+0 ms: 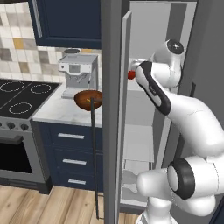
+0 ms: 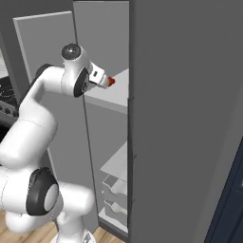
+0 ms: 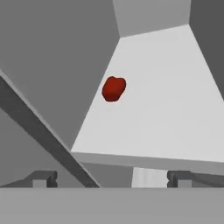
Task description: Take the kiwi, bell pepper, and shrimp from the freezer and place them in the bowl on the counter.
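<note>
The freezer (image 1: 142, 140) stands open, and my arm reaches in at its upper white shelf (image 3: 166, 109). The bell pepper (image 3: 114, 89), a glossy red lump, lies on that shelf near the left wall, and the base views show the bell pepper (image 1: 131, 75) (image 2: 111, 81) just past my hand. My gripper (image 3: 112, 179) (image 2: 105, 79) is open, fingertips wide apart, a short way before the pepper and not touching it. The reddish-brown bowl (image 1: 89, 99) sits on the white counter (image 1: 59, 111) left of the freezer door. The kiwi and the shrimp are out of view.
The grey freezer door (image 1: 111, 131) with its long dark handle (image 1: 93, 157) stands between my arm and the bowl. A coffee machine (image 1: 78, 74) is behind the bowl, with a black stovetop (image 1: 22, 96) further left. Lower freezer drawers (image 2: 116, 199) sit below the shelf.
</note>
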